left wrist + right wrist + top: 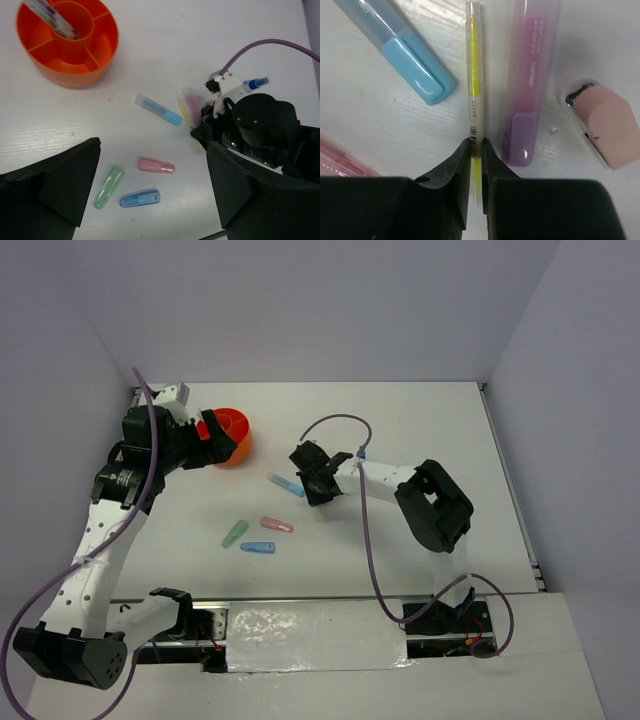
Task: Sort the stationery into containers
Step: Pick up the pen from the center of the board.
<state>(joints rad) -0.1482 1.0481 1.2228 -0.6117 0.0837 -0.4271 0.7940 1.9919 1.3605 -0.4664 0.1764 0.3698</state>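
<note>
Right end effector (pixel 476 146) is pinched narrow on the yellow pen (pixel 474 75), gripping near one end; the pen lies flat on the worktop (pixel 385 125), between the blue marker (pixel 405 50) and the purple marker (pixel 527 75), eraser (pixel 607 125) beyond that. Step reads as grasping the pen, lift not yet made. Next you lift straight up, since the purple marker sits just beside it, then carry the pen across to the left end effector, to hand it over for the organizer (pixel 238 450), well apart at far left; the centre ring already holds pens. Left end effector (pixel 213 437) is wide and empty, by the organizer.
</note>
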